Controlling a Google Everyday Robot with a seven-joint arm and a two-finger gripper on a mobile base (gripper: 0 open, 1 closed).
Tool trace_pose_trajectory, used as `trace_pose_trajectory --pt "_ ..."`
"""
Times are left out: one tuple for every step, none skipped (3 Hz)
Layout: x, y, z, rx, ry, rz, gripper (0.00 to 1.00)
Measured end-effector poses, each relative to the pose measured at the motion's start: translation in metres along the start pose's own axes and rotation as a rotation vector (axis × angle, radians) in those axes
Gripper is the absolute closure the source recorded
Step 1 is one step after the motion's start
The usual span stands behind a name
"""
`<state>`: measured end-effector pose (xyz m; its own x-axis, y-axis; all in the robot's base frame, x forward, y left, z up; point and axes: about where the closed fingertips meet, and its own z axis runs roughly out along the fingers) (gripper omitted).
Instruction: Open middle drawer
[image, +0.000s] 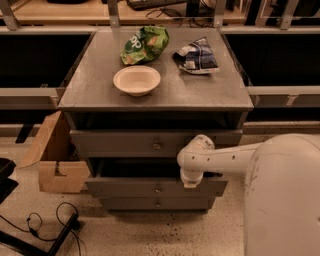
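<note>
Watch the gripper (191, 183): it sits at the top edge of the middle drawer (125, 188), right of the small knob (158, 189), and you cannot tell from here whether the claw is clenched or released. If it only rests on that lip, a pull probably slips off. Pulling off-centre may also rack the drawer sideways until it binds, or tug the whole cabinet (100, 95) and jostle the bowl (136, 80) on top. The drawer lies between the taller top drawer (115, 143) and the small bottom drawer (130, 203), its front standing proud with a dark gap above. Its front faces the camera, and its long axis runs left to right.
</note>
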<state>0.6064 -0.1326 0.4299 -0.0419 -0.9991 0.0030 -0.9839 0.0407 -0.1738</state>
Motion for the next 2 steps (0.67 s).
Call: trace_pose_trajectory --pt "0.0000 -0.0005 -0.0033 0.000 0.000 0.000 1.00" --pt "0.0000 -0.0005 -0.0033 0.000 0.000 0.000 0.74"
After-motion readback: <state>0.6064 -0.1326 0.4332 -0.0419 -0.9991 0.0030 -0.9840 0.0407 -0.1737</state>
